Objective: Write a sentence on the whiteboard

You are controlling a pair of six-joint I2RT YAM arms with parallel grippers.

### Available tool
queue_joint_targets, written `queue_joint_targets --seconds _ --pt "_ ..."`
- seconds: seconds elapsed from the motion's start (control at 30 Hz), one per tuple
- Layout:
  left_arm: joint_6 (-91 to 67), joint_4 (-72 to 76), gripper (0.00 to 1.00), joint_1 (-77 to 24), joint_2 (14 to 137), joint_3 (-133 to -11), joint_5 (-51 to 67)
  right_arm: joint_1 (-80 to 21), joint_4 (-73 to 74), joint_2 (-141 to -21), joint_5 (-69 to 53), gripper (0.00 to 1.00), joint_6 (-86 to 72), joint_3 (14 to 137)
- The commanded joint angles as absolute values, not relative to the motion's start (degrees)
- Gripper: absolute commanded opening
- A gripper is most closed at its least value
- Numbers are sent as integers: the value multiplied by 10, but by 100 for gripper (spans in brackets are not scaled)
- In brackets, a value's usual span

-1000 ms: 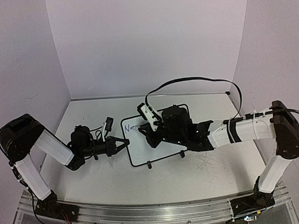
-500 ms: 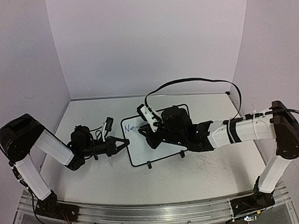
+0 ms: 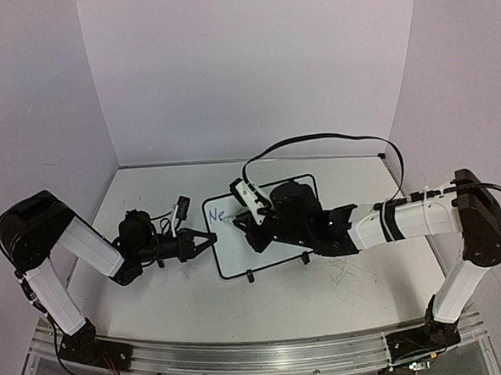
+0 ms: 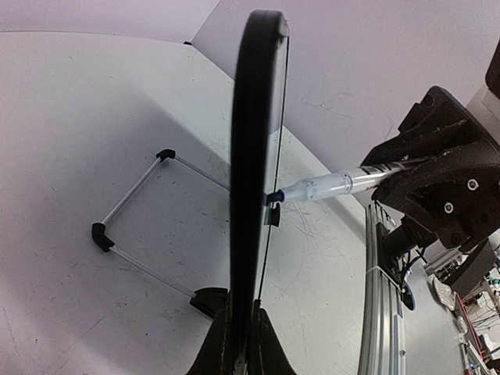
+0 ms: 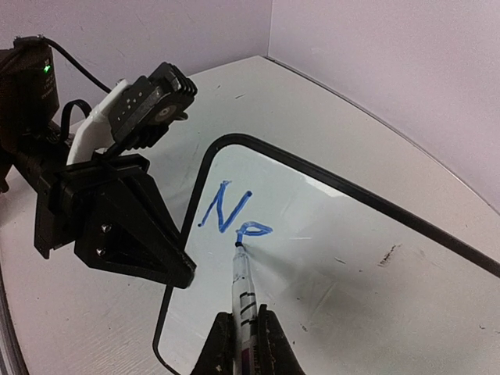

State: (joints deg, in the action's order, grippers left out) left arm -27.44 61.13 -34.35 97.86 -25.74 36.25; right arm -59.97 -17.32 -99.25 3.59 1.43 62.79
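Pale worktop (image 3: 326, 306) across the lower half of the top view. In the middle of it, the whiteboard (image 3: 242, 252), propped on its wire stand (image 4: 99, 237).

Held at its left edge by the left claw (image 3: 210, 238), pinched shut on the black frame. Seen from that wrist as two fingers at the bottom middle of the frame, clamped on the board's rim.

Reaching in from the right of the top view, the right claw (image 5: 241, 337), closed tight around a marker (image 5: 244, 285). Tip down on the white face.

Smallest of all, the sentence (image 5: 233, 215), near the board's upper left corner in the top view. Only an "N" and a small scrawl a moment ago. Now a blue "N" with a looped "e" beside it, and the marker tip touching the bottom of that loop.

Means one more letter nearly done and the first word coming along. Probably lots of writing left, so early days. Needs the board kept from sliding during the next letter, further to the right.
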Motion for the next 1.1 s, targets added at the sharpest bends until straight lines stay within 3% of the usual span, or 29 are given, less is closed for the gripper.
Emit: queue_joint_targets --seconds 0.0,0.57,0.8,1.07 --pt "-278 583 0 -343 962 -251 353 -598 -166 -977 70 0 12 617" --pt "-278 582 0 -343 962 -250 353 -597 -196 -962 117 0 15 610" --pt "-278 581 0 -343 962 -249 353 -597 -248 -894 63 0 24 558" --pt "-278 581 0 -343 965 -252 353 -596 -235 -950 40 0 38 606"
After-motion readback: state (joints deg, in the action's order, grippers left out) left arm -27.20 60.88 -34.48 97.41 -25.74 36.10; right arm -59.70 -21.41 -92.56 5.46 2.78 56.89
